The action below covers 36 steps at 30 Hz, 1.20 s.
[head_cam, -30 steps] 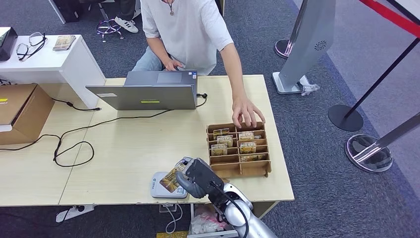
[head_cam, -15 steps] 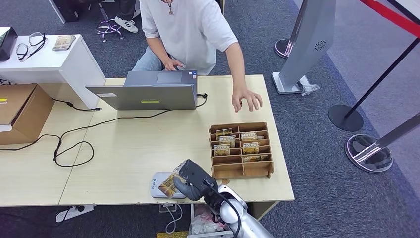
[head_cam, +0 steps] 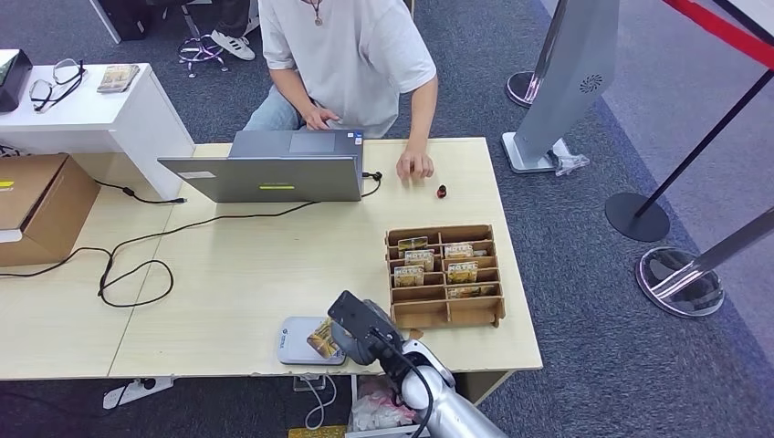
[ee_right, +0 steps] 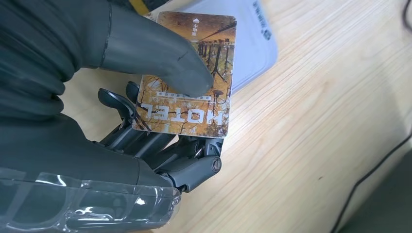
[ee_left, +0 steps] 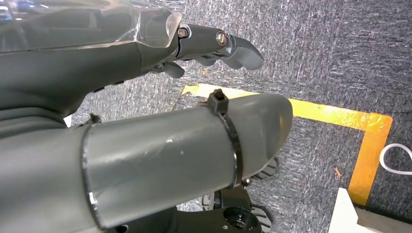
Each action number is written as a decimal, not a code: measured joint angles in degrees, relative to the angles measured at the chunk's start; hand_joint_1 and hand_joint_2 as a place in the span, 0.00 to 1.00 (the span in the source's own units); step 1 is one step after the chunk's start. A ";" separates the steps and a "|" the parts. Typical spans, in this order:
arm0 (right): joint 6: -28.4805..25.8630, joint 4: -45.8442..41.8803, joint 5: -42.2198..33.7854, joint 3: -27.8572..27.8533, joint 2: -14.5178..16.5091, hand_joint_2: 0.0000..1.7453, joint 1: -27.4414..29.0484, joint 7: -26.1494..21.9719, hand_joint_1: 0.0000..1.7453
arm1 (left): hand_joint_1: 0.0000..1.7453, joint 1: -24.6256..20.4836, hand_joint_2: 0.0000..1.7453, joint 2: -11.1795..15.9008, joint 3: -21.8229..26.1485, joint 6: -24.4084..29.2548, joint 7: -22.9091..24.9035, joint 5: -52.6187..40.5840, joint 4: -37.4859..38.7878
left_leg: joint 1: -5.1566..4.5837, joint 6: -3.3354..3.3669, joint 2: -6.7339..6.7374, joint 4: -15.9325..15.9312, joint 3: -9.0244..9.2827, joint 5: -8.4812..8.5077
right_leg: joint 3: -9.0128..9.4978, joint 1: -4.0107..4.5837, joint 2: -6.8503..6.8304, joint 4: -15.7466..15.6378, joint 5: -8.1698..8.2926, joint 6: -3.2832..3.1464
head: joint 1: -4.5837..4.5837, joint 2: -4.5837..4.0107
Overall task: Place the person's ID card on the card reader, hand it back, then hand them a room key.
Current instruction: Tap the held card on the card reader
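At the near edge of the table [head_cam: 228,283], the right hand [head_cam: 358,330] pinches a card [ee_right: 187,73] between thumb and fingers, holding it just over the grey-white card reader [head_cam: 299,339]. The card bears an autumn picture and the word HOTEL; whether it serves as the ID card here I cannot tell for certain, but it is the one going to the reader. The step in hand looks to be laying it down flat on the reader's top. To do that well, the hand should lower until the card's face lies level on the pad, well within its edges, and only then ease the thumb off, so that the card does not slide onto the wood or tip over the table edge close by. The left hand [ee_left: 214,43] hangs by the robot's side over the carpet, holding nothing, its fingers loosely extended. The table is pale wood grain, smooth, so a dropped card would be hard to pick up flat. Just beside the reader stands a wooden rack [head_cam: 444,274] with more cards upright in its compartments. Farther off sit a laptop [head_cam: 274,169] with black cables trailing, a small dark object [head_cam: 441,191], and a person [head_cam: 351,55] seated across, one hand [head_cam: 415,165] resting on the table. Around lie grey carpet, stanchion bases, a white side table and a cardboard box.
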 joint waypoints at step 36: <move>5.07 7.68 2.20 2.56 5.87 1.00 -6.67 1.55 1.00 | 0.00 -0.28 0.00 0.00 0.00 -0.03 1.61 -0.36 0.00 | 0.01 0.00 0.00 0.00 0.00 0.00 | 0.00 0.01 0.01 0.01 0.00 0.00 | 0.00 0.00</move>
